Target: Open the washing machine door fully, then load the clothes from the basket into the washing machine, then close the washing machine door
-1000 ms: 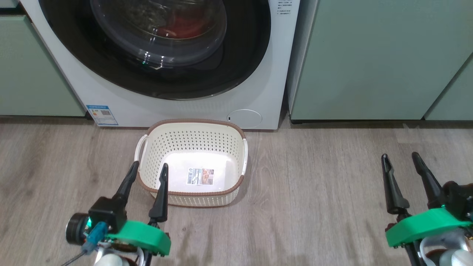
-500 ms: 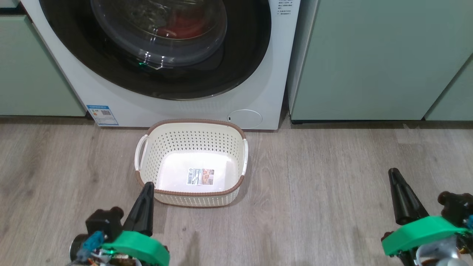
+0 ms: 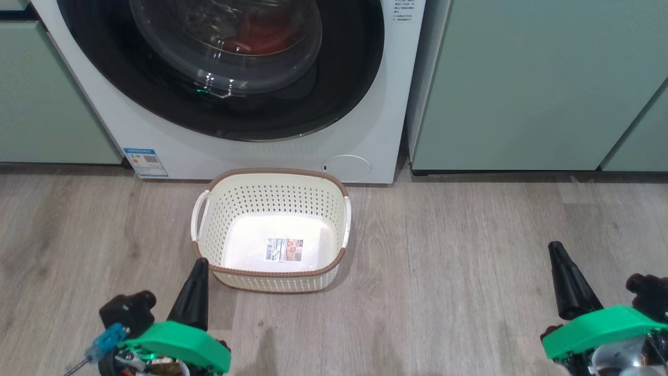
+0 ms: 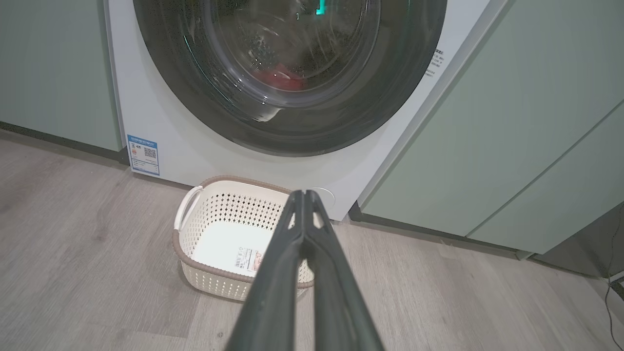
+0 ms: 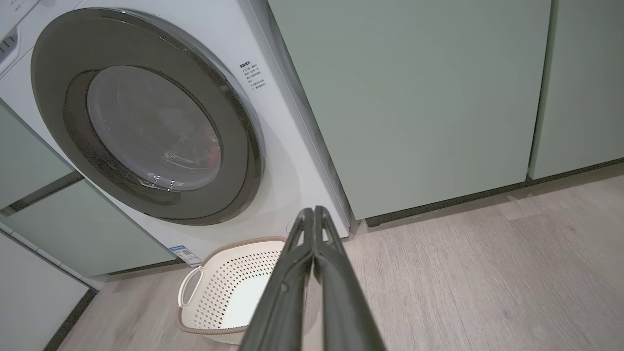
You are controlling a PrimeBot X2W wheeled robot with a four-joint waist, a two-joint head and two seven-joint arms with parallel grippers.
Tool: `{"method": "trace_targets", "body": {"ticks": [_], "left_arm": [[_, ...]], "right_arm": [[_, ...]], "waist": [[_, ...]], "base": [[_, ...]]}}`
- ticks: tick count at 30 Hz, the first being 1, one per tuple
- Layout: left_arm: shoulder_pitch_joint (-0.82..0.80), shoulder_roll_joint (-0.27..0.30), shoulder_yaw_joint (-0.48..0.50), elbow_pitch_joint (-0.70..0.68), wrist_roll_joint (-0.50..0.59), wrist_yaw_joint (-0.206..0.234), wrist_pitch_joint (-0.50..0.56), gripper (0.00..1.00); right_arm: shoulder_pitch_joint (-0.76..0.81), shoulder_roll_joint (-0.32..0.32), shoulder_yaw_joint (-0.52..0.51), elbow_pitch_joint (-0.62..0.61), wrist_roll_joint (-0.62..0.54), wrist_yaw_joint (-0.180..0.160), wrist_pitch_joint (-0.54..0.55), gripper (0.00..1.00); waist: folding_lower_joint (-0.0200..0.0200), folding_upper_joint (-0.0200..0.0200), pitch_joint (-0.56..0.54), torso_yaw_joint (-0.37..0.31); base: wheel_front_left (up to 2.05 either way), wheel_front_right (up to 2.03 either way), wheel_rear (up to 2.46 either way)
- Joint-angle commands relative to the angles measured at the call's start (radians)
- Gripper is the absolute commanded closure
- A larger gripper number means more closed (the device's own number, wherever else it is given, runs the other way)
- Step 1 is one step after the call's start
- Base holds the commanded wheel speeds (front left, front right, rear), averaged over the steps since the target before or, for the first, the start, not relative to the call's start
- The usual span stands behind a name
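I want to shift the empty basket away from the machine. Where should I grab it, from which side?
Probably the white loop handle on the basket's left end, approached from the left with the left gripper, now shut, opened first. The loop stands off the perforated wall, leaving a gap for one finger, and the basket sits upright and empty.

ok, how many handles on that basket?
2: left handle on the left wall of the basket, right handle on its right wall. Both white, neither hidden in the head view.
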Motion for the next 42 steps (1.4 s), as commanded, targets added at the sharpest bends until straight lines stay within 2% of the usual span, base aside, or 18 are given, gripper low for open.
{"method": "trace_targets", "body": {"ticks": [1, 42], "left_arm": [[-0.052, 0.001, 0.021, -0.026, -0.02, -0.006, 0.005, 1.0], [-0.093, -0.004, 0.11, 0.011, -0.489, -0.044, 0.126, 1.0]], "right_arm": [[-0.052, -0.006, 0.001, -0.027, 0.022, 0.0, 0.002, 1.0], [-0.121, -0.009, 0.008, 0.068, 0.486, 0.0, 0.051, 1.0]], "waist": [[0.0, 0.0, 0.0, 0.0], [0.0, 0.0, -0.001, 0.008]], "base": [[0.0, 0.0, 0.0], [0.0, 0.0, 0.0]]}}
